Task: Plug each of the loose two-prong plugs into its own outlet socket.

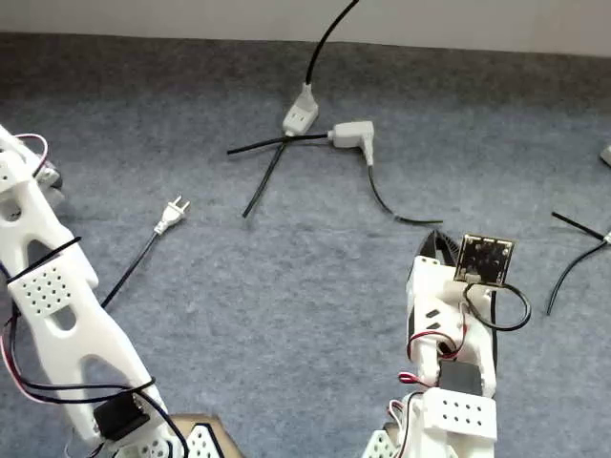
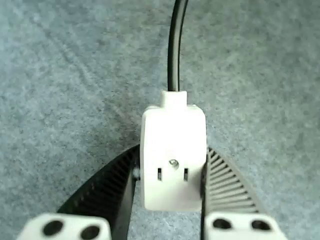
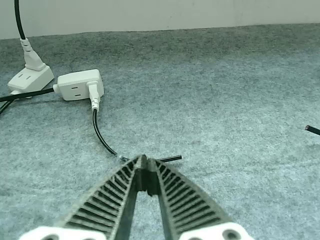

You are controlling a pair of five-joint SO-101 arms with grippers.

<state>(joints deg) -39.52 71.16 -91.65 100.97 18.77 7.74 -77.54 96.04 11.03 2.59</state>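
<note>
**Left gripper** (image 2: 172,151): the two ribbed black fingers (image 2: 117,187) stand apart by the width of a white held socket (image 2: 173,160) and press against its two sides. The socket's pair of slots faces the wrist camera, and both slots are empty. Its socket cord (image 2: 175,45) runs straight away over the grey carpet (image 2: 65,75).

**Right gripper** (image 3: 143,165): the fingers are closed tip to tip with nothing between them. The tips lie at the cut end of a black plug cord (image 3: 102,137); whether they touch it cannot be told. This cord leads to an angled plug (image 3: 95,94) seated in the middle socket (image 1: 351,134), taken here as the landmark.

**Second socket** (image 1: 300,115): it lies just beside the middle socket, on the side away from the right gripper, with an upright plug (image 3: 27,54) seated in it.

**Loose plug** (image 1: 172,214): it lies well apart from the middle socket, toward the left arm's side. Its prongs are turned roughly toward the middle socket, and it is well apart from the right gripper.
</note>
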